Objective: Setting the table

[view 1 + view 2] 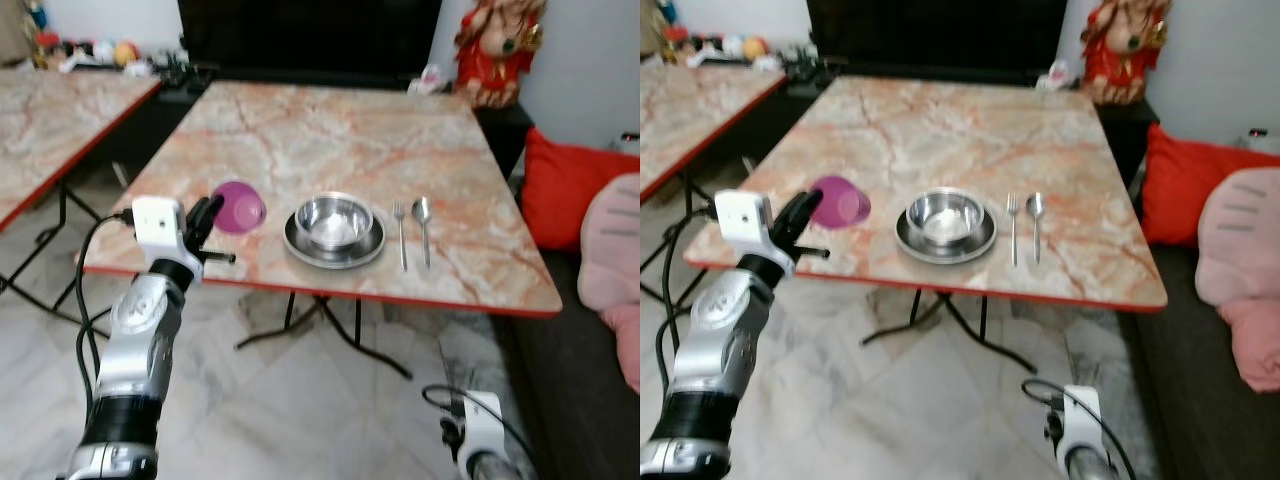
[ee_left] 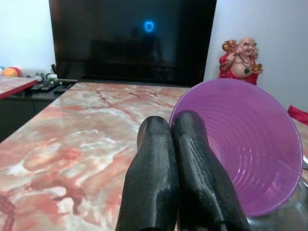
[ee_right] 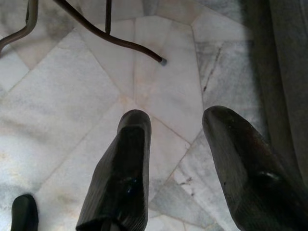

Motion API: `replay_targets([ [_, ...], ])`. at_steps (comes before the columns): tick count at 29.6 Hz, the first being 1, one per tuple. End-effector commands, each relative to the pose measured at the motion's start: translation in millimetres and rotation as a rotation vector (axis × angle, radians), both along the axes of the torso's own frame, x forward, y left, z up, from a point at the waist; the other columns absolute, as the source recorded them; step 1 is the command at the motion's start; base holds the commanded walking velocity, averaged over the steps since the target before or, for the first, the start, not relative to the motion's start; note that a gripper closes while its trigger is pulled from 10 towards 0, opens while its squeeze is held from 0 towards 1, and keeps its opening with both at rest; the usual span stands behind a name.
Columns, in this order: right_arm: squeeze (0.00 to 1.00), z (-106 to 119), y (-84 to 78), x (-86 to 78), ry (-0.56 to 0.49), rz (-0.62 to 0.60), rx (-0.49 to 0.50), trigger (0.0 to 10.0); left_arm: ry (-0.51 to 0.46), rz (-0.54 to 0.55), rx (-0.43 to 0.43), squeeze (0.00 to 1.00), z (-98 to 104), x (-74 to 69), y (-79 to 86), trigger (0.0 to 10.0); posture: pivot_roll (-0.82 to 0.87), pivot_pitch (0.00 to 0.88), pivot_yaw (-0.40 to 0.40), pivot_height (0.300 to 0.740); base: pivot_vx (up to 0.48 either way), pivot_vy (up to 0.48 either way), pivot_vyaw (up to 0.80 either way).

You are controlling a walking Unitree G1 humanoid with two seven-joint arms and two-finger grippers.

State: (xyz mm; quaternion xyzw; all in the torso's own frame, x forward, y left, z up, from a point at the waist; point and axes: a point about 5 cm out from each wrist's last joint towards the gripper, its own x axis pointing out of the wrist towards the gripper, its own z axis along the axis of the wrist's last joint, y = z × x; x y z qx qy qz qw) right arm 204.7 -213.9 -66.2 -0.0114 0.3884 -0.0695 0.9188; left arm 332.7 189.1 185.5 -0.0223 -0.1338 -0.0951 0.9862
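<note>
The left gripper (image 1: pixel 208 215), fingers pressed together, holds the empty purple cup (image 1: pixel 239 207) sideways above the desk (image 1: pixel 330 140). A steel bowl (image 1: pixel 334 221) sits in a plate (image 1: pixel 300 249). The right gripper (image 3: pixel 178 144) hangs open.

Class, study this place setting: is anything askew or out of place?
Yes. The purple cup is held tipped in the air, mouth open sideways, with the left gripper at its rim. Bowl, plate, fork and spoon sit neatly.

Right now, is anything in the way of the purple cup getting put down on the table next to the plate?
Nothing visible is. The left gripper holds the purple cup tilted over the table, and the marble between it and the plate with the steel bowl is bare.
</note>
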Motion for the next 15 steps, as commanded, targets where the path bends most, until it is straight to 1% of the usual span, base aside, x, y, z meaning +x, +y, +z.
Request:
replay_targets([
  [1, 0.00, 0.2, 2.1, 1.2, -0.003, 0.005, 0.006, 10.0, -0.018, -0.003, 0.003, 0.00, 7.5, 0.7, 0.8, 10.0, 0.09, 0.000, -0.027, 0.740, 0.304, 0.000, 0.00],
  [15, 0.00, 0.3, 3.7, 2.1, -0.002, 0.004, 0.009, 10.0, -0.018, -0.028, -0.015, 0.00, 12.4, 4.0, -1.5, 10.0, 0.10, 0.003, -0.023, 0.740, 0.311, 0.000, 0.00],
])
